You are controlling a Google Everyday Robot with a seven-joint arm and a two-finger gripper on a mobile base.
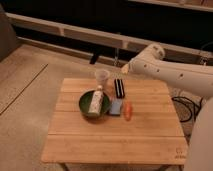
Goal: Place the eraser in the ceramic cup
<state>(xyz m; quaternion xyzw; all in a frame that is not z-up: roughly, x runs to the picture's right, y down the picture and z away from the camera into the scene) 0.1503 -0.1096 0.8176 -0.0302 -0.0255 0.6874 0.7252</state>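
Note:
The eraser, a small black block with pale stripes, lies on the wooden table near its far edge. The ceramic cup, a pale handleless tumbler, stands upright just left of the eraser, apart from it. My gripper hangs at the end of the white arm, above the table's far edge, just behind and right of the eraser and right of the cup. It holds nothing that I can see.
A dark green bowl holds a white bottle lying in it. A light-blue square pad and an orange carrot-like piece lie right of the bowl. A dark wall and ledge run behind the table.

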